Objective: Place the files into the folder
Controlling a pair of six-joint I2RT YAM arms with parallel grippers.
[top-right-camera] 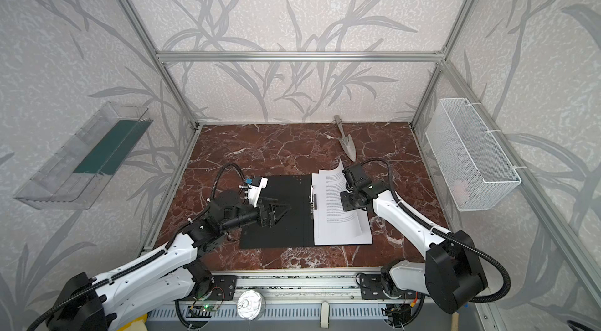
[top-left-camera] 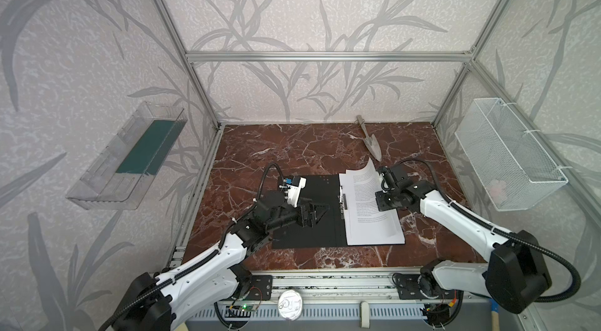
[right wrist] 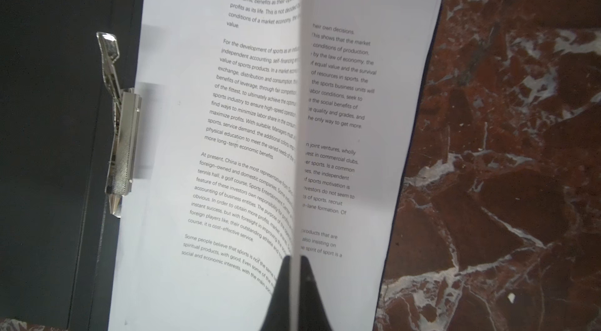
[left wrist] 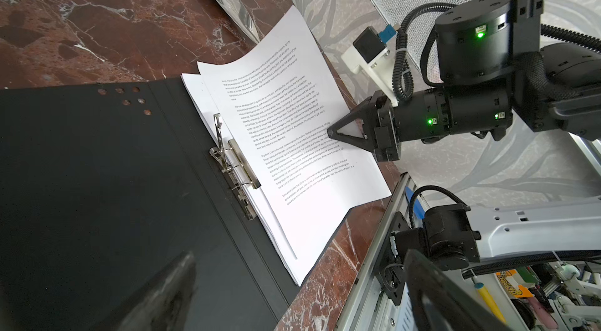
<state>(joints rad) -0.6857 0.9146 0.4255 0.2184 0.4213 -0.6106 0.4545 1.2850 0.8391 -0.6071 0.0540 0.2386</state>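
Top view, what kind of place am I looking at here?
Most likely a robot test cell, not an office: an aluminium frame edges wallpapered panels, and the left arm and right arm sit on a rail fronting the marble-patterned table.

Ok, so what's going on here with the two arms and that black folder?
The black folder lies open on the marble table, with the stack of files on its right half beside the metal clip. The right pincer is shut on the outer edge of the top sheet and holds it lifted and curled above the stack. The left pincer hangs open over the folder's bare left half, touching nothing that I can see.
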